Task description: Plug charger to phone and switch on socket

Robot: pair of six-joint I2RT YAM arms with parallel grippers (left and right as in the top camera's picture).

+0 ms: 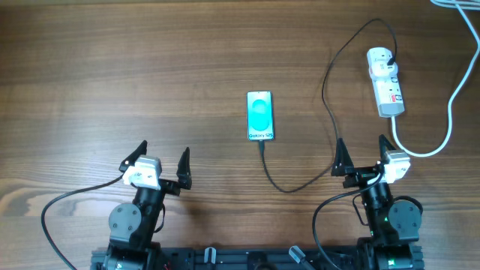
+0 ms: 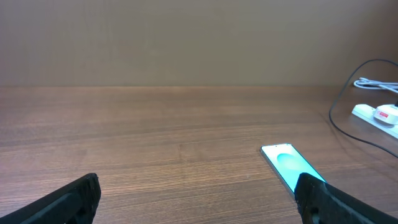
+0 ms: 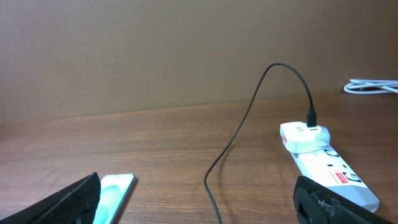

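Left gripper (image 1: 163, 148) sits near left, jaws spread wide, holding nothing. Phone (image 1: 259, 115) lies in the middle, with the charger (image 1: 262, 146) meeting its near end and looping right to the socket (image 1: 385, 84) far right. Right gripper (image 1: 361, 142), near right, is also spread wide and empty.

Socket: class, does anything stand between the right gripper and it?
Nothing visible does. Bare table lies between the right gripper and the socket. The charger cable passes to one side, and the thick white cord curves off to the other.
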